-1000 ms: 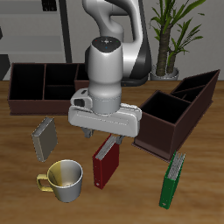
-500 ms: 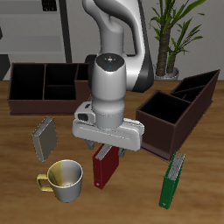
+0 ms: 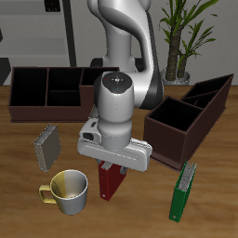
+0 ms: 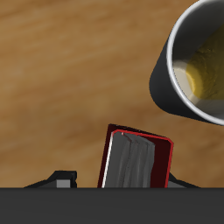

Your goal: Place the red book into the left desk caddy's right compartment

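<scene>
The red book point(image 3: 109, 184) stands on its edge on the table, near the front, beside the mug. In the wrist view it point(image 4: 134, 160) shows its pale page edge between my fingers. My gripper point(image 3: 112, 168) is open and low over the book, its jaws astride the book's top without closing on it; one fingertip point(image 4: 61, 178) stands apart from the cover. The left desk caddy point(image 3: 189, 139) is dark brown and stands square to the table, farther back from the book. Its right compartment point(image 3: 172, 118), the large squarish end section, is empty.
A yellow and white mug point(image 3: 67, 190) stands close beside the book and also shows in the wrist view point(image 4: 197, 61). A grey book point(image 3: 46, 147) and a green book point(image 3: 183, 191) stand on the table. A second brown caddy point(image 3: 37, 110) and a plant point(image 3: 181, 37) are at the back.
My gripper has come down and a little toward the table's front, from above the red book to astride its top. The book and the other things have not moved.
</scene>
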### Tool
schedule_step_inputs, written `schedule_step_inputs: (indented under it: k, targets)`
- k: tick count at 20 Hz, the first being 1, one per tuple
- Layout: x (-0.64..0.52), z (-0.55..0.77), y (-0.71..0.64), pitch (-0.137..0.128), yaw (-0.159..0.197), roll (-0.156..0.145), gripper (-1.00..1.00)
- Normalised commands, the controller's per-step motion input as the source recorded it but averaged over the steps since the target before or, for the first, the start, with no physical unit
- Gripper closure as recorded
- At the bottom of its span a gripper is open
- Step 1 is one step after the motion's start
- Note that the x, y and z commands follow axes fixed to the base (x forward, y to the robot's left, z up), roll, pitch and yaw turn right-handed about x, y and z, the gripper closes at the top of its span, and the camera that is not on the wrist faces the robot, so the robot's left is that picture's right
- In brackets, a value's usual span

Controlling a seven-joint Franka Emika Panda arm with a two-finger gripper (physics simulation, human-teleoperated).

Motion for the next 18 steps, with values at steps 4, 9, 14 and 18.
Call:
schedule_step_inputs:
  k: [4, 9, 14, 18]
  targets:
    - [-0.06, 0.02, 0.04, 0.002, -0.017, 0.018, 1.0]
    - [-0.15, 0.22, -0.02, -0.011, -0.005, -0.01, 1.0]
    - [-0.37, 0.64, 0.05, -0.042, 0.025, 0.009, 1.0]
    - [-0.42, 0.64, 0.1, -0.038, 0.053, 0.016, 1.0]
